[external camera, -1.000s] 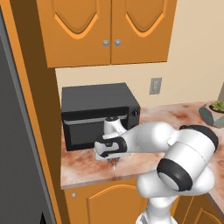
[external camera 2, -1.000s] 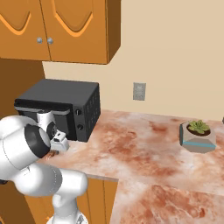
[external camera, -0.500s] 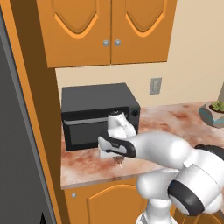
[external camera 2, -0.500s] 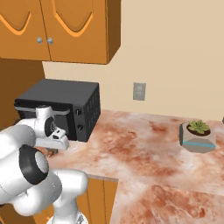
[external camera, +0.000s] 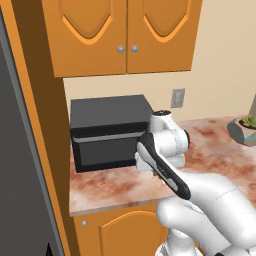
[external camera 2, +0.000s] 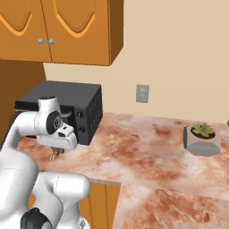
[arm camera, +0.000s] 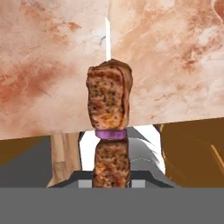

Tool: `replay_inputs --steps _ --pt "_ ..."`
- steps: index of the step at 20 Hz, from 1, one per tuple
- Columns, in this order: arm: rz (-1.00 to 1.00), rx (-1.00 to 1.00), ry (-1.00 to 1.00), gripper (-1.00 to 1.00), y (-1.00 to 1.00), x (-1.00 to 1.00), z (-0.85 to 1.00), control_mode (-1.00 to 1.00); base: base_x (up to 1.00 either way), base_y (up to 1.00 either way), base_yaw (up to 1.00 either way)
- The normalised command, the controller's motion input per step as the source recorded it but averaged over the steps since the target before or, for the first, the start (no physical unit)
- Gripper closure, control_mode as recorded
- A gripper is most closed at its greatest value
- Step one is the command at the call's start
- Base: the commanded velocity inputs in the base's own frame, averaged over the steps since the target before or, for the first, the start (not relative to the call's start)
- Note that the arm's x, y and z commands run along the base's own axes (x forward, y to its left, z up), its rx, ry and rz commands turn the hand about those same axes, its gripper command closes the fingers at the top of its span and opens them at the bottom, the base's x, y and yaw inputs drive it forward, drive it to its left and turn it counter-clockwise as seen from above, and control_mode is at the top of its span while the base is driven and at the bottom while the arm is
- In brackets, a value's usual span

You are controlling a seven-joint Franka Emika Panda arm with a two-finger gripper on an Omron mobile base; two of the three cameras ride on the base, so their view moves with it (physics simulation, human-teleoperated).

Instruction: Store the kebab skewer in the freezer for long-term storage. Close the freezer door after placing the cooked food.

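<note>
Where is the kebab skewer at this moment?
The kebab skewer is held in the shut gripper, seen in the hand view above the marbled counter. In the right base view it hangs before the black microwave.

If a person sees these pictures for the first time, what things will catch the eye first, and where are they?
In the hand view, the kebab skewer stands out first: browned meat chunks with a purple ring between them, held in the shut claw above the marbled counter. Next comes the white arm, bent in front of the black microwave under the orange cabinets. Far right on the counter sits a small potted plant.
</note>
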Motion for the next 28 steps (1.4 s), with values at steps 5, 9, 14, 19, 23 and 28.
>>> replay_inputs --steps 5,9,14,19,23,28 --pt "0.00 0.00 0.01 1.00 -0.55 -0.43 1.00 -1.00 0.00 0.00 0.00" --pt "0.00 0.00 0.03 1.00 -0.51 -0.42 1.00 -1.00 0.00 0.00 0.00" --pt "0.00 0.00 0.04 1.00 -0.39 -0.52 0.85 -1.00 0.00 0.00 0.00" --pt "0.01 0.00 -0.13 1.00 0.00 -0.86 0.24 -1.00 0.00 0.00 0.00" --pt "0.03 0.00 -0.09 1.00 0.09 -0.70 0.21 -1.00 0.00 0.00 0.00" --pt "0.00 0.00 0.00 1.00 0.11 -0.30 0.28 -1.00 0.00 0.00 0.00"
